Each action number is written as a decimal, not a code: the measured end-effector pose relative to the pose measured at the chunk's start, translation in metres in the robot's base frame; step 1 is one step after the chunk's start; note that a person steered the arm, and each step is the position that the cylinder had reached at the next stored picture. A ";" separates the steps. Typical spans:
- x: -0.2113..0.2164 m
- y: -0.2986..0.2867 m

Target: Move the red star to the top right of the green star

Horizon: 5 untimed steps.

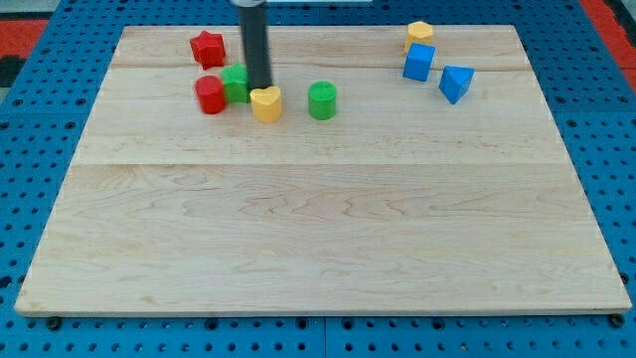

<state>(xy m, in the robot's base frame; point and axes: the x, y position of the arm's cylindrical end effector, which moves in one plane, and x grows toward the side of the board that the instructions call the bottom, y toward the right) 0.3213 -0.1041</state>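
Note:
The red star (207, 47) lies near the board's top left. The green star (237, 83) sits below and right of it, partly hidden by my rod. My tip (260, 88) rests at the green star's right side, just above the yellow heart (265, 103). A red cylinder (210, 94) touches the green star's left side. The red star stands apart from the tip, up and to the left.
A green cylinder (322, 100) stands right of the yellow heart. At the top right are a yellow block (419, 33), a blue cube (418, 62) and a blue triangular block (455, 82). The wooden board (318, 229) lies on a blue pegboard.

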 end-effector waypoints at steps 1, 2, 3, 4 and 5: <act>-0.029 -0.053; -0.034 -0.070; -0.019 -0.058; -0.054 -0.026; -0.083 0.006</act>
<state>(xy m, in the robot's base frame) 0.2387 -0.0984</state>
